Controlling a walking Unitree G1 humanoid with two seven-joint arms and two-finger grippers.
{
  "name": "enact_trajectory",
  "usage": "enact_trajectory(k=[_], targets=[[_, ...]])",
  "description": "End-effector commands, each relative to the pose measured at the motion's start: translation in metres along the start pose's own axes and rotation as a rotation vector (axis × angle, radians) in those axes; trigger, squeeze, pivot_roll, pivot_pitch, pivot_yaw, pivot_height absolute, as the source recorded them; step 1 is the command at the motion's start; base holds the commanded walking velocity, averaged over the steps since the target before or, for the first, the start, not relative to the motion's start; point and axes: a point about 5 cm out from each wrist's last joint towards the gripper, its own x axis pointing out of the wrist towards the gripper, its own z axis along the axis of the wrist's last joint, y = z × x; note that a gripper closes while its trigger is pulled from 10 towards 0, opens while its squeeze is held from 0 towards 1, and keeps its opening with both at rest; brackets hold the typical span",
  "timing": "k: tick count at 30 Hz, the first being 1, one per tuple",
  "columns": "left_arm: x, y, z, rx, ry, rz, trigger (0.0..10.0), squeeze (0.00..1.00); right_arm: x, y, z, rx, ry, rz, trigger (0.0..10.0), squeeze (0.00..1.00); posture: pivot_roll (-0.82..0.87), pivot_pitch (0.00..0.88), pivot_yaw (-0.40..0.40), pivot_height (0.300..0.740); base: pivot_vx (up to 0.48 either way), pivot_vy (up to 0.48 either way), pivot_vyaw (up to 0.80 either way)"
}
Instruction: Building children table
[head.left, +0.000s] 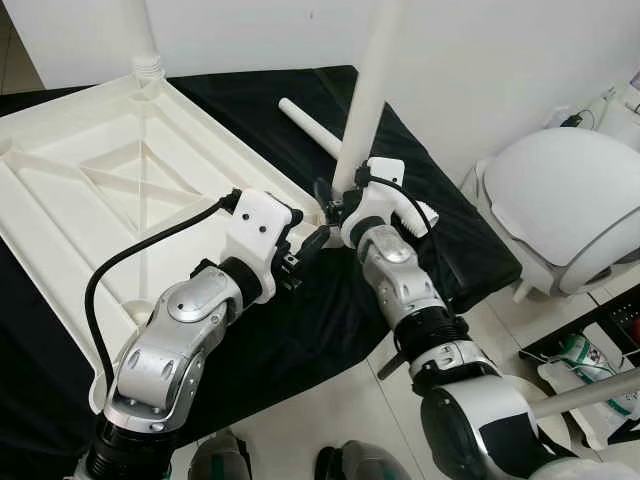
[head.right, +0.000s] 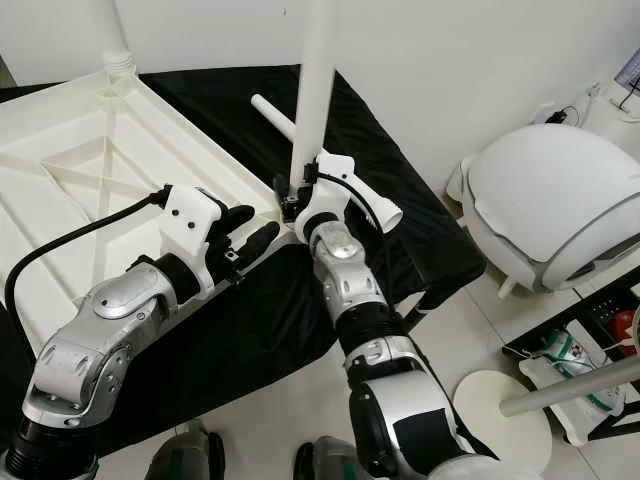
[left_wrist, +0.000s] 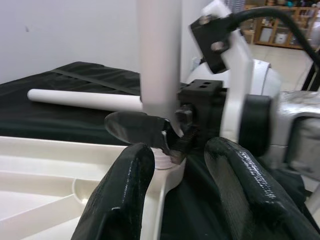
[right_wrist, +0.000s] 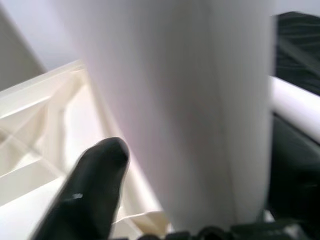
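The white table top (head.left: 100, 180) lies upside down on a black cloth (head.left: 300, 330). At its near right corner a white table leg (head.left: 368, 90) stands upright in the corner socket (left_wrist: 170, 167). My right gripper (head.left: 335, 200) is open around the base of that leg, and one of its fingers (right_wrist: 95, 180) rests against the tube. My left gripper (head.left: 305, 255) is open just beside the same corner, its fingers (left_wrist: 125, 190) pointing at the leg base without touching it. A second leg (head.left: 310, 125) lies loose on the cloth behind. A third leg (head.right: 110, 30) stands at the far corner.
A white domed appliance (head.left: 570, 200) sits on the floor to the right, close to the cloth's edge. A round white disc (head.right: 500, 410) and plastic-wrapped packages (head.left: 590, 365) lie on the tiles near my right side. A white wall (head.left: 480, 60) runs behind.
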Motion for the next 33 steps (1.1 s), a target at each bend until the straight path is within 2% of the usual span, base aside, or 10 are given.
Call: enact_trajectory(k=[1,5,8,9,13,15,27,31,32,33], targets=[[0.002,-0.003,0.000,-0.003,-0.006,-0.019,10.0,0.00,-0.004,-0.008,0.002,0.004,-0.002,0.031,10.0,1.00,0.03,0.000,-0.088,0.740,0.000,0.000,0.00],[0.003,-0.003,0.001,-0.002,-0.008,-0.020,10.0,0.00,-0.008,-0.024,0.008,-0.064,-0.008,0.149,10.0,1.00,0.03,0.000,-0.087,0.740,0.000,0.000,0.00],[0.003,-0.003,0.001,-0.001,-0.009,-0.021,10.0,0.00,-0.009,-0.028,0.009,-0.089,-0.004,0.187,10.0,1.00,0.03,0.000,-0.086,0.740,0.000,0.000,0.00],[0.004,-0.003,0.001,0.000,-0.010,-0.023,10.0,0.00,-0.010,-0.037,0.010,-0.108,0.010,0.222,10.0,0.00,0.03,0.000,-0.085,0.740,0.000,0.000,0.00],[0.004,-0.002,0.002,0.000,-0.012,-0.025,10.0,0.00,-0.010,-0.054,0.014,-0.150,0.036,0.292,10.0,0.00,0.03,0.000,-0.080,0.740,0.000,0.000,0.00],[0.004,-0.002,0.002,0.000,-0.012,-0.026,10.0,0.00,-0.010,-0.055,0.014,-0.166,0.039,0.304,10.0,0.00,0.03,0.000,-0.080,0.740,0.000,0.000,0.00],[0.004,-0.002,0.003,0.002,-0.014,-0.024,10.0,0.00,-0.005,-0.051,0.013,-0.166,0.073,0.373,10.0,0.00,0.04,0.000,-0.077,0.740,0.000,0.000,0.00],[0.001,-0.002,0.003,-0.003,-0.013,-0.013,10.0,0.00,0.001,-0.042,0.009,-0.173,0.099,0.412,10.0,0.00,0.06,0.014,-0.082,0.740,0.000,0.000,0.00],[0.001,-0.003,0.004,-0.004,-0.012,-0.009,10.0,0.00,0.002,-0.040,0.007,-0.174,0.107,0.418,6.2,0.00,0.06,0.015,-0.084,0.740,0.000,0.000,0.00],[0.000,-0.003,0.004,-0.004,-0.012,-0.006,10.0,0.00,0.002,-0.039,0.006,-0.174,0.110,0.421,6.2,0.00,0.06,0.016,-0.085,0.740,0.000,0.000,0.00]])
